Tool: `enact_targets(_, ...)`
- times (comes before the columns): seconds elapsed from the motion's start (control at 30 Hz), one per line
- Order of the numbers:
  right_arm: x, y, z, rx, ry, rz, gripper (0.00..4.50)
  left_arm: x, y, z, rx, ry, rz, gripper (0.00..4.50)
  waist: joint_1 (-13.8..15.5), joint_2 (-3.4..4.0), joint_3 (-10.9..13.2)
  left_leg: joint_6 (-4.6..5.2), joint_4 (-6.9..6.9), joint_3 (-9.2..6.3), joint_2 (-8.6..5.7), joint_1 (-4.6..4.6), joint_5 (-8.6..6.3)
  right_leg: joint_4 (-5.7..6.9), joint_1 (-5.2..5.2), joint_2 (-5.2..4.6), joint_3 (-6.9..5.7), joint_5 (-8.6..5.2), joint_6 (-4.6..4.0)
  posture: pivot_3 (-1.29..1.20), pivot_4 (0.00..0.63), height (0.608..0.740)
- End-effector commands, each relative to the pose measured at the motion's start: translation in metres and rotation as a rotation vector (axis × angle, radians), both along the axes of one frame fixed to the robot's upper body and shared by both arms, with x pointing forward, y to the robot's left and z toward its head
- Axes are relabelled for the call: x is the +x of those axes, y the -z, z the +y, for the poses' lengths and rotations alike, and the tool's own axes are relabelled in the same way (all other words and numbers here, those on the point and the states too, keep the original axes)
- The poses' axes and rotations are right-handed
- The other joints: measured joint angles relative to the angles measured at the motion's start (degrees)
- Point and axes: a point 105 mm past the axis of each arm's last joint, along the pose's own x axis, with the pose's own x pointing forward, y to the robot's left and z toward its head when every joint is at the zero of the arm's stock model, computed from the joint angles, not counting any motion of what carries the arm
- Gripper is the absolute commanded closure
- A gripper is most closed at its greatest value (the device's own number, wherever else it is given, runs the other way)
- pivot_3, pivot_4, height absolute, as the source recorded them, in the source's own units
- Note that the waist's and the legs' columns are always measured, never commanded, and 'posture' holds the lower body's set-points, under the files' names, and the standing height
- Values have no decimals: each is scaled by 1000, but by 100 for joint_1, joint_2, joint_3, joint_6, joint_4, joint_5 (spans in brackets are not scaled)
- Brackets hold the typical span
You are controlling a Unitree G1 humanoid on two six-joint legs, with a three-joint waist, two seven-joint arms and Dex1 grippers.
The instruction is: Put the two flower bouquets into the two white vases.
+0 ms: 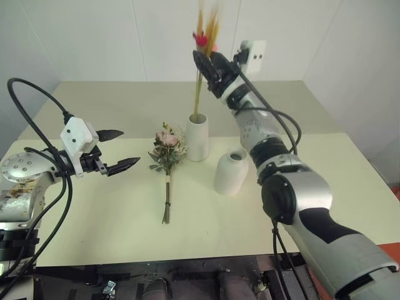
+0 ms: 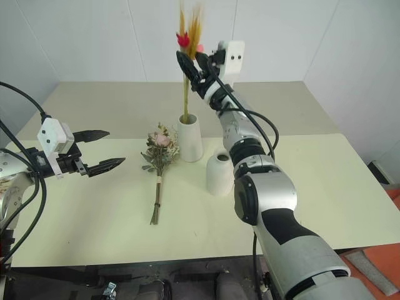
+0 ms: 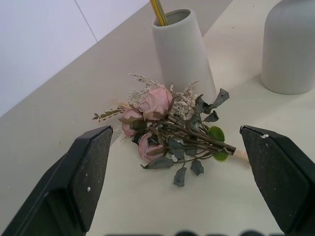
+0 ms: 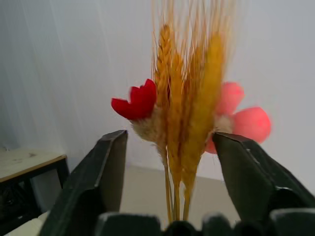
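Observation:
The slim bunch of yellow-orange spikes with red-pink flowers (image 1: 207, 30) stands upright with its stems down in the tall tapered white vase (image 1: 198, 139). My right gripper (image 1: 210, 64) is high above that vase, open, its fingers apart on either side of the stems (image 4: 177, 196). The bushy pink bouquet (image 1: 167, 151) lies flat on the table just left of the tall vase, stems toward me. The rounder white vase (image 1: 231, 172) stands to the right of the tall one. My left gripper (image 1: 130, 147) hovers open to the left of the pink bouquet (image 3: 162, 128), pointing at it.
The cream table (image 1: 112, 219) stands against white walls in a corner. A low light-topped table (image 4: 29, 172) with a black frame shows behind the right gripper. Black cables loop over my left arm (image 1: 31, 100).

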Motion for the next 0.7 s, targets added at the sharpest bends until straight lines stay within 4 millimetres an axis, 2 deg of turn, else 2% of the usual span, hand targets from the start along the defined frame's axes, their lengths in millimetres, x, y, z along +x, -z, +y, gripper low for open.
enact_targets(0.03,-6,-14,-3,-102,79,-112,39,0,-15,1,10,-3,-51,0,0,0,0,0,0,0,0,0,0,0,-1,0,0,0,0,0,150,740)
enact_targets(0.2,-12,-1,-24,-166,125,-154,39,6,-15,-3,6,-7,-64,0,20,0,0,0,0,-1,-1,-1,0,0,0,0,-1,0,0,0,150,740)
enact_targets(0.33,-30,5,-46,-255,152,-205,39,21,-20,-6,-43,-120,-135,0,63,0,0,0,1,-2,-2,-3,0,-3,2,-2,-2,0,1,0,150,740)
enact_targets(0.43,-53,0,-65,-320,183,-205,39,24,-31,-26,-176,-145,-83,0,164,-2,1,0,4,-4,-2,-7,0,4,-2,0,-2,-1,1,0,150,740)
enact_targets(0.5,-69,-1,-70,-394,187,-189,39,22,-33,-41,-205,-174,-75,0,176,-2,1,-1,4,-4,-3,-9,0,3,-3,-1,-1,-1,2,0,150,740)
enact_targets(0.53,-78,-4,-80,-402,211,-166,39,19,-33,-51,-204,-206,-94,0,179,-2,1,-1,5,-3,-3,-8,0,2,-3,0,0,-1,2,0,150,740)
enact_targets(0.63,-101,-8,-107,-431,286,-106,39,20,-25,-68,-266,-315,28,0,234,-3,0,-1,5,-6,-3,-7,0,3,0,0,0,-3,5,0,150,740)
enact_targets(0.7,-112,-6,-125,-472,315,-74,39,25,-10,-72,-278,-401,214,0,269,-5,0,-1,9,-8,-6,-1,0,9,3,1,1,-4,7,0,150,740)
